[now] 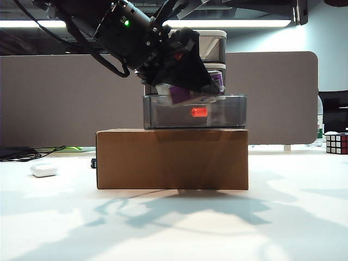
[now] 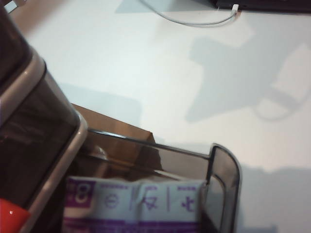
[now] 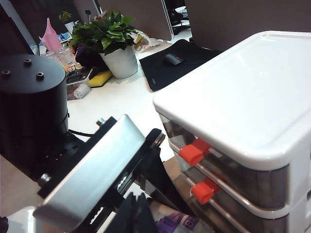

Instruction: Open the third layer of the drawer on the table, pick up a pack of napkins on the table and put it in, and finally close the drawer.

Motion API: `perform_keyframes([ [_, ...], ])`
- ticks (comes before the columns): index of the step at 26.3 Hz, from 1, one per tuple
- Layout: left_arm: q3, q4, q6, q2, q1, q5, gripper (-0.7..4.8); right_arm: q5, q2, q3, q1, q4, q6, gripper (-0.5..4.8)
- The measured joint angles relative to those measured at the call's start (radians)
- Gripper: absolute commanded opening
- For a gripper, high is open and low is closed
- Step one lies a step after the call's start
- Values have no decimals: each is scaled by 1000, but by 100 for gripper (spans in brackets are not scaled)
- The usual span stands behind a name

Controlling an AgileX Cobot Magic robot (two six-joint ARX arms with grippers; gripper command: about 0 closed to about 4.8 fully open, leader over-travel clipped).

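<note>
White table, pack of napkins mostly above third layer (pulled out), at left jaws

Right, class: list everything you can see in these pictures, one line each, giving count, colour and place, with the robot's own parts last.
drawer: one, white frame, smoky grey tiers, on the cardboard box.
third layer: one, grey, red-orange handle, pulled open.
pack of napkins: one, white with purple print, mostly above the third layer.
cardboard box: one, brown, mid-table.
table: one, white.
small case: one, white, table's left.
puzzle cube: one, multicoloured, far right.
potted plant: one, green, background desk.
left hand: one, black, above the open third layer.
right hand: one, black and silver, beside the drawer.
</note>
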Motion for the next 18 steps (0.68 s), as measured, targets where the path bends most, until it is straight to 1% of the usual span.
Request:
perform_keyframes([
  [6, 6, 0, -19, 0, 0, 0, 253, 0, 0, 0, 0, 0, 0, -6],
  [7, 6, 1, -20, 0, 0, 0, 268, 0, 0, 0, 0, 0, 0, -6],
  [10, 6, 0, -22, 0, 0, 0, 353, -1, 0, 0, 0, 0, 0, -6],
  [18, 6, -1, -22, -2, 0, -11, 350, 0, 0, 0, 0, 0, 0, -6],
])
